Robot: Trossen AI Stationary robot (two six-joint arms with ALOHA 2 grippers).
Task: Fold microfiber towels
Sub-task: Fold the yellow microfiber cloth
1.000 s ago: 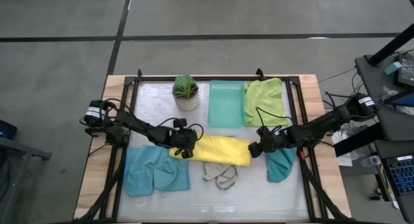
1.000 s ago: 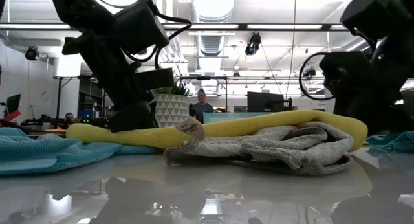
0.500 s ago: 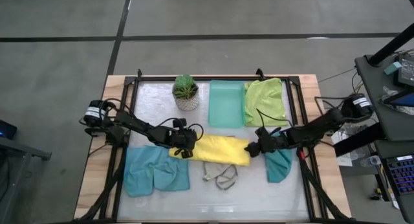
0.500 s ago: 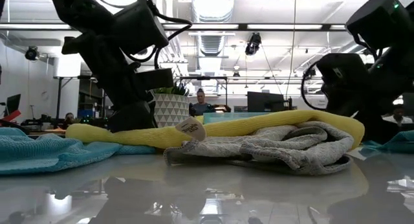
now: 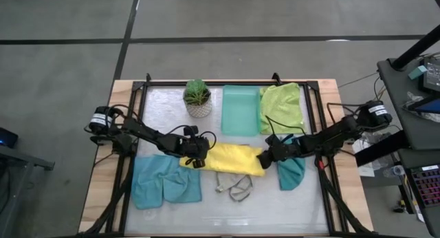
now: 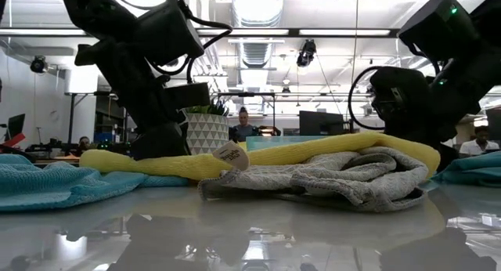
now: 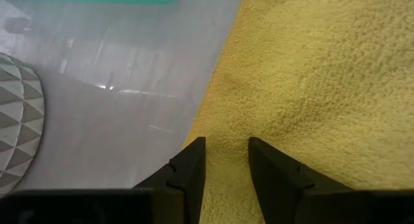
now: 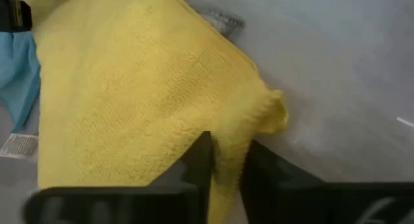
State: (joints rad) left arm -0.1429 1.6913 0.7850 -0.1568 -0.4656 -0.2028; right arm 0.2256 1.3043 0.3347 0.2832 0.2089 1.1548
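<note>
Your yellow towel (image 5: 230, 159) lies across the middle of the table (image 5: 289, 210), stretched between your two claws. The left claw (image 5: 194, 161) sits at the towel's left end, and in the left wrist view its two dark fingers (image 7: 191, 169) press down on the yellow cloth with a fold of it between them, so it is grasping the yellow towel. The right claw (image 5: 264, 160) is at the towel's right end; in the right wrist view its fingers (image 8: 200, 159) stand close together with a ridge of yellow cloth pinched between them, so it too is clenched on the yellow towel.

Just in front of the yellow towel you have the grey towel (image 5: 234, 185), crumpled in a loose heap; in the low view it touches the yellow towel's front edge. The light blue towel (image 5: 165, 181) lies flat at the table's front left, its corner under the left claw. The teal towel (image 5: 292, 170) is bunched just beside the right arm, under it. The lime green towel (image 5: 282, 107) lies at the back right, touching the mint tray (image 5: 240, 109), and the potted plant (image 5: 197, 98) stands to the left of the tray.

In the low view a person (image 6: 242, 125) sits far back in the room.
</note>
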